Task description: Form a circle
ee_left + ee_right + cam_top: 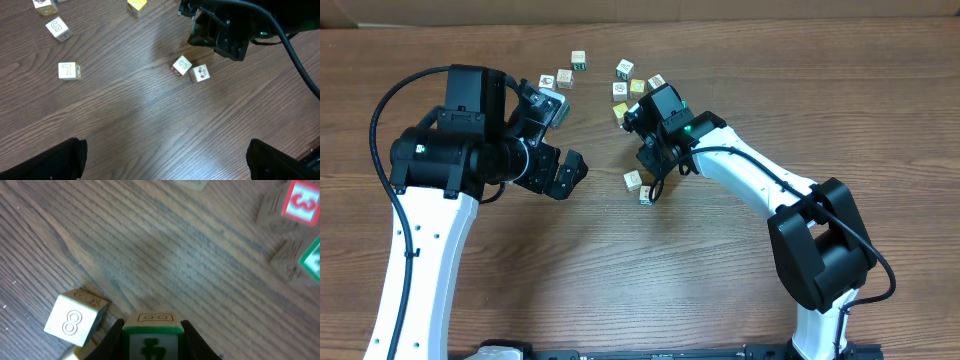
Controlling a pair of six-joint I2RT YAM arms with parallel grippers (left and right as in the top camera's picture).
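My right gripper (152, 339) is shut on a small cube (151, 322) with a green-framed picture face and a wooden top marked B, held just above the table. In the overhead view the right gripper (657, 168) hides that cube. A white cube marked 8 (75, 320) lies just left of it, touching another whitish cube (200, 73). Both sit close together (633, 180). My left gripper (165, 167) hangs open over bare wood, left of this pair, with nothing between its fingers. No circle of cubes is in view.
Several loose cubes lie at the back of the table (620, 89), among them a red one (301, 202) and a green one (313, 255). Cubes marked 5 (59, 28) and L (68, 70) lie apart at the left. The right arm (760, 185) crosses the table's right side.
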